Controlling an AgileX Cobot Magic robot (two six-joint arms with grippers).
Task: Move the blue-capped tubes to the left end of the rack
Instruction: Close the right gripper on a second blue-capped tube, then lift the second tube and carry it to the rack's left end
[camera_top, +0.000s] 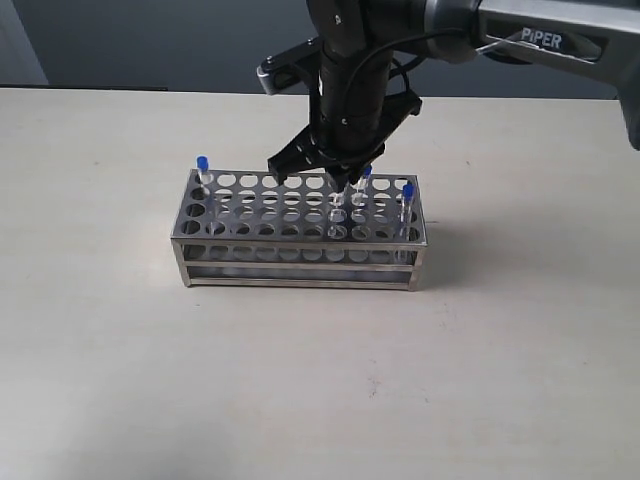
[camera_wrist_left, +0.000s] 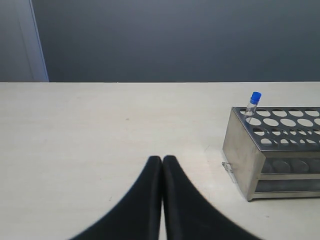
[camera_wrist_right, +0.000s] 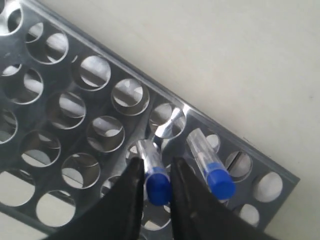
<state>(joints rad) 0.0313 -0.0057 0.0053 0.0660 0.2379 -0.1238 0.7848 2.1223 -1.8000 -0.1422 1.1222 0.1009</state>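
Right wrist view shows a thin clear tube with a bright blue cap (camera_wrist_right: 158, 189), seated in the right part of the shiny steel perforated rack (camera_wrist_right: 97, 103), its cap pinched by the nearly closed black right gripper (camera_wrist_right: 156, 167). It is best lifted straight up, clear of the neighbouring blue-capped tube (camera_wrist_right: 212, 172) just beside it, before travelling left. The left gripper (camera_wrist_left: 162, 162) hangs shut and empty.

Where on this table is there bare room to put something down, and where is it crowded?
Bare table lies in front of the rack and on both sides of it. The rack's middle holes stand empty. Crowded: its right end, where the right gripper clamps one of four blue-capped tubes.
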